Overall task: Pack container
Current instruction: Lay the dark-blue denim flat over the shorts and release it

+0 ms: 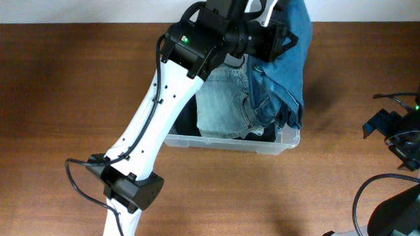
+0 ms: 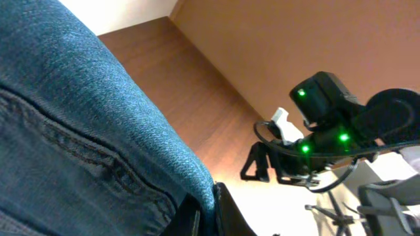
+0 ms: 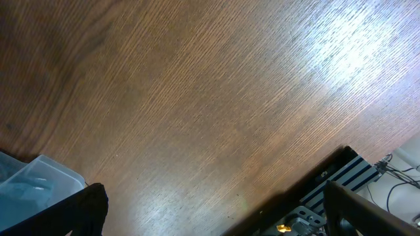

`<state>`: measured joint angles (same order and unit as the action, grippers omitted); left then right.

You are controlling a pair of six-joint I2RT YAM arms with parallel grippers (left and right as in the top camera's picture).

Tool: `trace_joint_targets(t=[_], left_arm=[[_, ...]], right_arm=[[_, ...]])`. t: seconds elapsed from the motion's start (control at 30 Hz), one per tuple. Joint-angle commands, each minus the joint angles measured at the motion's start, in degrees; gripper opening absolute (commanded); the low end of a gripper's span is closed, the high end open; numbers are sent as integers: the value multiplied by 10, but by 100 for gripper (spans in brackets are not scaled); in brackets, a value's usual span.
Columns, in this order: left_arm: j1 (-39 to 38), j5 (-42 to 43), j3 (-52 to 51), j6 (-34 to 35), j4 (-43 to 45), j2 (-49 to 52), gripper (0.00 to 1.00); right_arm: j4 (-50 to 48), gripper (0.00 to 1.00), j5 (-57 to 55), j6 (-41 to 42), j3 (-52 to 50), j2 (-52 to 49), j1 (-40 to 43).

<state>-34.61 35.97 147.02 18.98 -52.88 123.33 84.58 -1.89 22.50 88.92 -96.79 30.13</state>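
The clear plastic container (image 1: 283,143) sits at the table's far middle, holding folded light-blue jeans (image 1: 224,104). My left gripper (image 1: 272,37) is above it, shut on a darker blue pair of jeans (image 1: 285,57) that hangs over the container's right side. In the left wrist view the denim (image 2: 79,118) fills the left half and is pinched between my fingers (image 2: 207,210). My right gripper (image 1: 395,135) is open and empty at the table's right edge; its fingertips (image 3: 216,210) frame bare wood, and a corner of the container (image 3: 39,177) shows at the lower left.
The left arm's white link (image 1: 158,109) crosses the table's middle from its base (image 1: 130,189) at the front. The right arm's base and cables (image 1: 396,208) sit at the front right. At the table's front edge is a slotted metal frame (image 3: 341,177).
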Motion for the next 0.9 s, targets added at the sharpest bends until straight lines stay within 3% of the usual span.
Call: trace_joint_targets(t=[0.0,0.33,0.47,0.77,0.87], left_arm=[[-1,52,19,9,3,-13,6],[16,-86,17,-28,-186,1,7],[45,-124,17,-28,-255,25,13],[125,-197,16,-28,-335,72,13],[141,-254,16,-28,-361,77,42]], right_arm=[[0,98,-1,5,-1,3,2],[0,99,-1,5,-1,3,2],[0,98,-1,5,-1,3,2],[0,98,-1,5,-1,3,2],[0,98,-1,5,-1,3,2]])
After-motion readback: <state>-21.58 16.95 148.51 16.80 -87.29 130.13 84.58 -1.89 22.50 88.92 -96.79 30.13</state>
